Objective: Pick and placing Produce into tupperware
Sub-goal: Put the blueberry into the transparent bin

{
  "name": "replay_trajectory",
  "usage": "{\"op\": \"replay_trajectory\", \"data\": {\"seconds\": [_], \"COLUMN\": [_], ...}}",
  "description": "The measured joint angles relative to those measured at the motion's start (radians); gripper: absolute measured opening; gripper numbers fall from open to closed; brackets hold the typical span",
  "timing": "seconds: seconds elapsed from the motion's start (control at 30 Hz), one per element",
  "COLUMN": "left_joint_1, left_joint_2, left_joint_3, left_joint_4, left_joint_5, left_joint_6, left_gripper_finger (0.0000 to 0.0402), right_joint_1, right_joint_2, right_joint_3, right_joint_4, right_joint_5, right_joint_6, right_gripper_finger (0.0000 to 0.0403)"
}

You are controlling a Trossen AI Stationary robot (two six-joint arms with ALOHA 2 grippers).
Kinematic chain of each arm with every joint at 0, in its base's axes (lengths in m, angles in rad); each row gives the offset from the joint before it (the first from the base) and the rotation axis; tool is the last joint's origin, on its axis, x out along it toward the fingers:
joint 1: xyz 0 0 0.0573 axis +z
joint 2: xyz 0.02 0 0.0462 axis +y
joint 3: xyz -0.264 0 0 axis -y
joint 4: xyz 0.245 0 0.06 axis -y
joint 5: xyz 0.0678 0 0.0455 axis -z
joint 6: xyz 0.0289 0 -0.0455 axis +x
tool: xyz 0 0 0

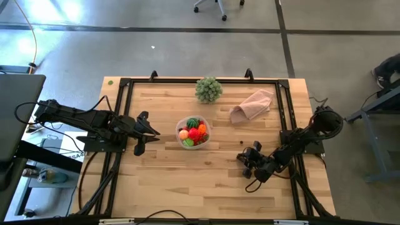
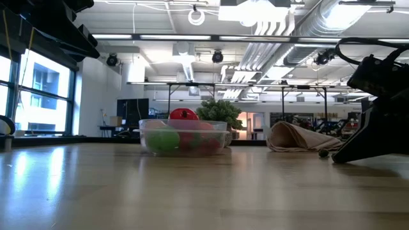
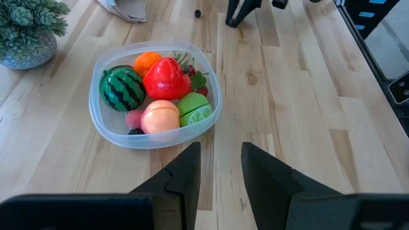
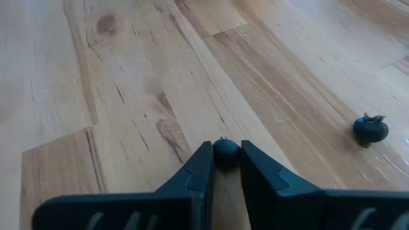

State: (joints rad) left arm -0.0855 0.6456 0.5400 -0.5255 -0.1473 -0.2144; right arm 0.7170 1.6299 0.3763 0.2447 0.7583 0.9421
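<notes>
The clear tupperware (image 1: 194, 132) (image 3: 155, 96) stands mid-table, filled with produce: a striped watermelon (image 3: 122, 88), an orange piece (image 3: 147, 61), a red piece (image 3: 167, 78), a peach-pink piece (image 3: 160, 116) and a light green piece (image 3: 194, 108). My left gripper (image 1: 150, 134) (image 3: 220, 167) waits open, to the left of the tupperware. My right gripper (image 1: 244, 157) (image 4: 225, 167) is low over the table, right of the tupperware and toward the near edge, shut on a tiny dark berry (image 4: 225, 151). A second dark berry (image 4: 370, 130) (image 1: 240, 142) lies loose on the wood nearby. My right gripper pinches the tiny dark berry (image 4: 225, 150) between its two fingertips (image 4: 203, 163), only at their free ends. The fingers slant down close to the tabletop. Whether the berry still rests on the wood cannot be told.
A large pale green leafy ball in a pot (image 1: 208, 89) stands near the far edge. A pinkish-beige cloth (image 1: 253, 105) lies crumpled to its right. A black frame (image 1: 123, 84) rims the table. Bare wood lies between the tupperware and the near edge.
</notes>
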Motion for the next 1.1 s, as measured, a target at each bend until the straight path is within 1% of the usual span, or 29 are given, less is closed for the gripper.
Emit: {"op": "replay_trajectory", "data": {"seconds": [0.13, 0.27, 0.4, 0.57, 0.67, 0.8, 0.93, 1.1], "left_joint_1": [0.000, 0.000, 0.000, 0.000, 0.000, 0.000, 0.000, 0.000], "left_joint_2": [0.000, 0.000, 0.000, 0.000, 0.000, 0.000, 0.000, 0.000], "left_joint_3": [0.000, 0.000, 0.000, 0.000, 0.000, 0.000, 0.000, 0.000], "left_joint_4": [0.000, 0.000, 0.000, 0.000, 0.000, 0.000, 0.000, 0.000], "left_joint_5": [0.000, 0.000, 0.000, 0.000, 0.000, 0.000, 0.000, 0.000], "left_joint_6": [0.000, 0.000, 0.000, 0.000, 0.000, 0.000, 0.000, 0.000], "left_gripper_finger": [0.0101, 0.0101, 0.0101, 0.0101, 0.0101, 0.0101, 0.0101, 0.0101], "right_joint_1": [0.000, 0.001, -0.014, -0.094, -0.188, -0.342, -0.472, -0.572], "right_joint_2": [-0.012, -0.071, -0.148, -0.258, -0.308, -0.319, -0.268, -0.144], "right_joint_3": [0.000, 0.000, 0.000, 0.001, 0.021, 0.111, 0.235, 0.373], "right_joint_4": [0.009, 0.039, 0.131, 0.257, 0.286, 0.239, 0.169, 0.075], "right_joint_5": [0.002, 0.002, 0.045, 0.037, -0.034, -0.203, -0.362, -0.508], "right_joint_6": [-0.005, -0.036, -0.177, -0.403, -0.510, -0.627, -0.725, -0.775], "right_gripper_finger": [0.0040, 0.0040, 0.0040, 0.0040, 0.0040, 0.0040, 0.0040, 0.0040]}}
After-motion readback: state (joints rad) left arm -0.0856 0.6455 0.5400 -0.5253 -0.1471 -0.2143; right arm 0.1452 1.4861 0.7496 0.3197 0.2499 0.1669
